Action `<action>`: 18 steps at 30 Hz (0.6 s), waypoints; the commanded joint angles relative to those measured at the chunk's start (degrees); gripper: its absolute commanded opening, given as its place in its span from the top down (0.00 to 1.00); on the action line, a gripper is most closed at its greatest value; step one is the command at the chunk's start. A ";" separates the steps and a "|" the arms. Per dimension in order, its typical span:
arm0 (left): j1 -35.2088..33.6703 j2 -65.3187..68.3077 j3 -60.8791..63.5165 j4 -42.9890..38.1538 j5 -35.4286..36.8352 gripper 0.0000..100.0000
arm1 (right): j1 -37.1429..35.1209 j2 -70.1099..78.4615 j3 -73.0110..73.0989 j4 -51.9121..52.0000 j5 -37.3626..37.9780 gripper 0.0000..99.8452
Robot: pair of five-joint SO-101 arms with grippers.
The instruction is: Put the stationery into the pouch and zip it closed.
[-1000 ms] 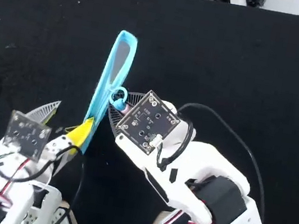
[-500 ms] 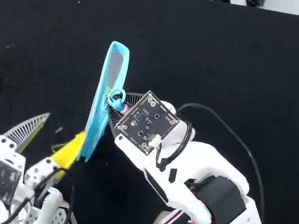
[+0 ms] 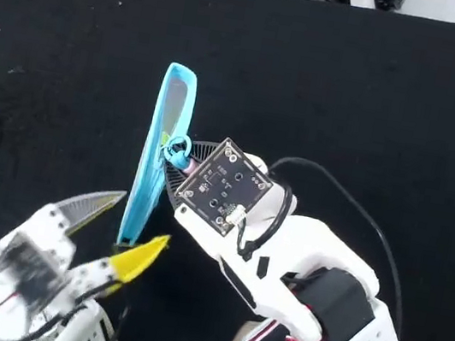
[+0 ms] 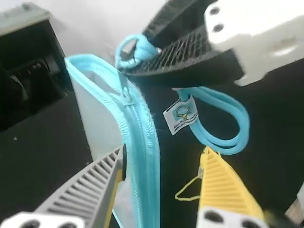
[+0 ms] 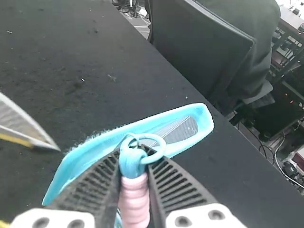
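The pouch (image 3: 161,138), a slim light-blue one, stands on edge above the black table (image 3: 352,95), its long side running away from me and its narrow zipped edge (image 4: 142,142) facing my arms. The part of the zip that runs beside my grey finger looks closed. At the near side of that edge sits the zip-pull ring (image 5: 142,147), and my right gripper (image 5: 135,159) is clamped on it, the two black ribbed fingers pressed together around the ring with a pink ribbed piece (image 5: 135,194) squeezed between them just below it. From the high view that gripper (image 3: 179,161) meets the pouch about halfway along its length. From my left wrist I see a blue strap loop (image 4: 228,123) hanging from the pouch with a small white label (image 4: 183,115) beside it, both under the right gripper's black finger. My left gripper (image 3: 142,219) is at the pouch's near, lower end with its fingers spread wide: the grey finger (image 4: 95,185) is just beside the zip seam, I cannot tell if it touches, and the yellow finger (image 4: 223,185) stands clear on the other side
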 commanded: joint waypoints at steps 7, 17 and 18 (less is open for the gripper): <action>-12.88 0.09 14.73 -15.65 0.88 0.74 | 0.44 -1.10 -1.63 0.09 0.35 0.99; -8.48 0.09 15.52 -16.18 0.88 0.83 | 0.44 -1.19 0.22 0.09 0.35 0.99; -8.13 0.09 15.34 -16.00 0.88 0.87 | 0.44 -1.19 0.66 0.09 0.35 0.99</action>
